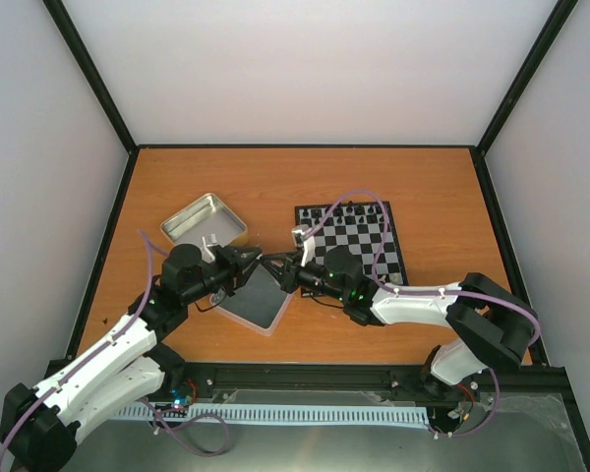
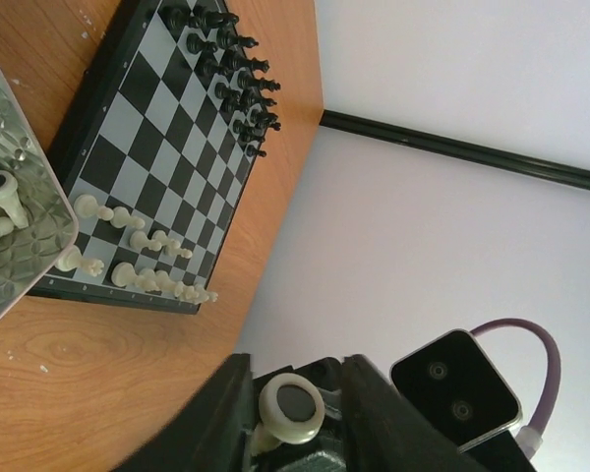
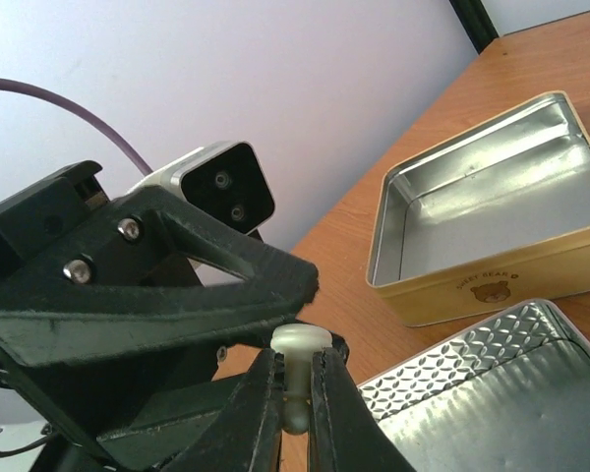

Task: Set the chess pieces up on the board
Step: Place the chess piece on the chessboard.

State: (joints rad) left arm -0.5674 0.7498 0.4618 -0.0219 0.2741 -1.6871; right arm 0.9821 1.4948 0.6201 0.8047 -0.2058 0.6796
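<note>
Bright even light, soft shadows, blurred foreground.

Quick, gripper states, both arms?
Left gripper: white chess piece between its fingers; gripped or loose, cannot tell.
Right gripper: closed on that same piece.

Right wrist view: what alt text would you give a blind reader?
The right tool pinches a cream chess piece, close under the black left tool. Behind, on the wooden table, lie an open gold tin and an embossed silver tray.
</note>
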